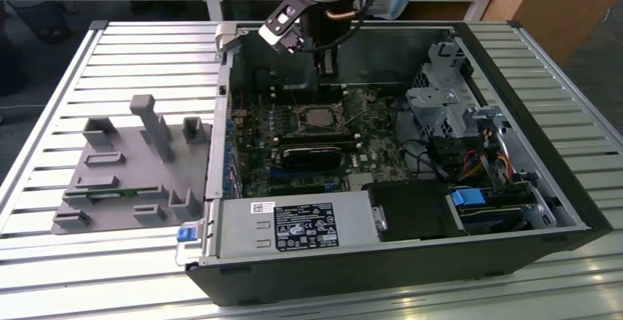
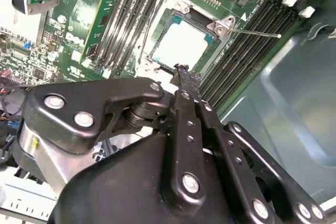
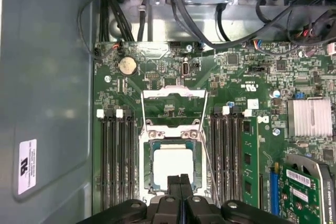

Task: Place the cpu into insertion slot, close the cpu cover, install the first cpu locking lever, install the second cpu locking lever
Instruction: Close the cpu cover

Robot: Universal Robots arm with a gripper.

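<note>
the cpu (image 1: 319,119) lies flat in its socket on the motherboard (image 3: 157,66), with the silver-grey top facing up. it is square, so it has no long axis. its edges run parallel to the socket frame and to the black memory slots (image 3: 118,161) on both sides of it. in both wrist views (image 2: 181,45) (image 3: 172,163) the top looks pale, smooth and a little shiny, with a dark rim of the socket around it.

the cpu cover (image 3: 173,93) is open. it is a thin silver frame with a square opening, folded back from the socket on the side away from the claw (image 3: 180,182), and the green board shows through the opening. a thin wire lever (image 2: 257,33) sticks out from one socket corner, across the memory slots.

the claw is closed, finger against finger, and holds nothing. its black tips (image 2: 185,73) stand at the near edge of the cpu; i cannot tell if they touch it.

in the exterior view the claw (image 1: 327,78) hangs at about 12 o'clock from the cpu, inside the open computer case (image 1: 389,269). the case lies on a slatted counter (image 1: 78,262), and a grey fixture tray (image 1: 127,167) is at about 9 o'clock from the case.
</note>
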